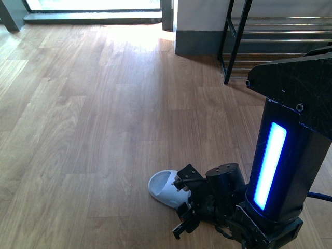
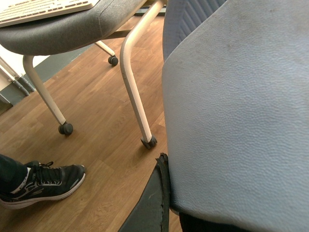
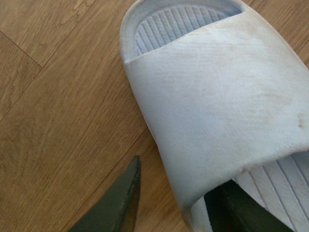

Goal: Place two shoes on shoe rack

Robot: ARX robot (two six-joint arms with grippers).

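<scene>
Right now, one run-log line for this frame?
phase: pre-grasp on slide | right gripper: jaws open, one under strap, one outside | slide: flat on floor | rack: ahead, apart | left gripper: closed

Front camera overlooks floor (image 1: 93,129), right wrist close above the same sandal (image 1: 163,188)

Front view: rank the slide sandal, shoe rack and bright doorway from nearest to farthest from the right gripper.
1. Slide sandal, on the floor right at the right gripper.
2. Shoe rack, ahead to the right.
3. Bright doorway, farthest back, to the left.
</scene>
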